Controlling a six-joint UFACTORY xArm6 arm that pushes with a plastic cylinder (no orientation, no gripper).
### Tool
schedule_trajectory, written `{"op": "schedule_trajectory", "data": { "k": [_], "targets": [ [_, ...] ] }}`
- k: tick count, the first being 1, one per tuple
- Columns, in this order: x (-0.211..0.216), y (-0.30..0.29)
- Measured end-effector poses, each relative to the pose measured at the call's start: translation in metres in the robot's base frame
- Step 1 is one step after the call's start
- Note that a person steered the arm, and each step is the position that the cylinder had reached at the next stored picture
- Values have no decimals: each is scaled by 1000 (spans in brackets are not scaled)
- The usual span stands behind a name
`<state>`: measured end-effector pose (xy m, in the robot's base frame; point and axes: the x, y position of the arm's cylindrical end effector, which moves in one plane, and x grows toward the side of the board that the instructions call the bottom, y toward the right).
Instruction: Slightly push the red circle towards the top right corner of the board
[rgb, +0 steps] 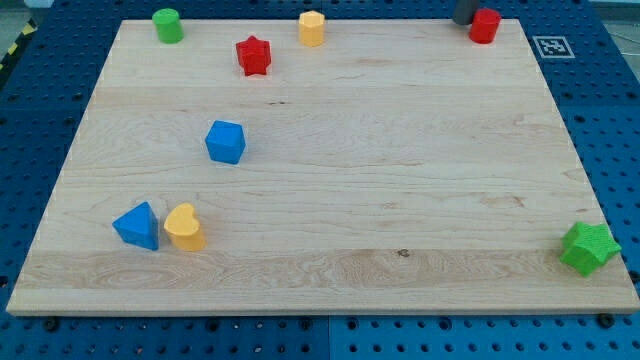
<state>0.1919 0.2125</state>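
The red circle (485, 25) was seen at the view's top right, standing on the wooden board (400, 180) close to its top edge and near its top right corner. Immediately to the view's left of it, a dark rod came down from the top of the picture; my tip (464, 22) was placed right beside the red circle, touching it or almost touching it, though contact could not be settled. A gripper was carried by the arm, but nothing was held and no opening could be reported; only the rod's short lower end was shown.

Farther along the top edge, towards the view's left, a yellow block (312, 28) of roughly hexagonal shape was found, and just below and to the left of it a red star (254, 55). A green cylinder (167, 25) was set near the top left corner. A blue cube-like block (225, 141) was seen left of the board's middle, well apart from the others. Near the bottom left, a blue triangle (137, 226) and a yellow heart (185, 227) were placed side by side, touching or nearly so. A green star (588, 248) was seen at the board's right edge near the bottom right corner. A small printed marker (552, 46) was fixed beside the board's top right corner, on the blue perforated table (610, 120).
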Motion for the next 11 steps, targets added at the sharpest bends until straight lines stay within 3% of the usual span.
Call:
{"op": "schedule_trajectory", "data": {
  "k": [3, 8, 9, 11],
  "targets": [
    [0, -24],
    [3, -17],
    [21, -17],
    [140, -31]
  ]
}}
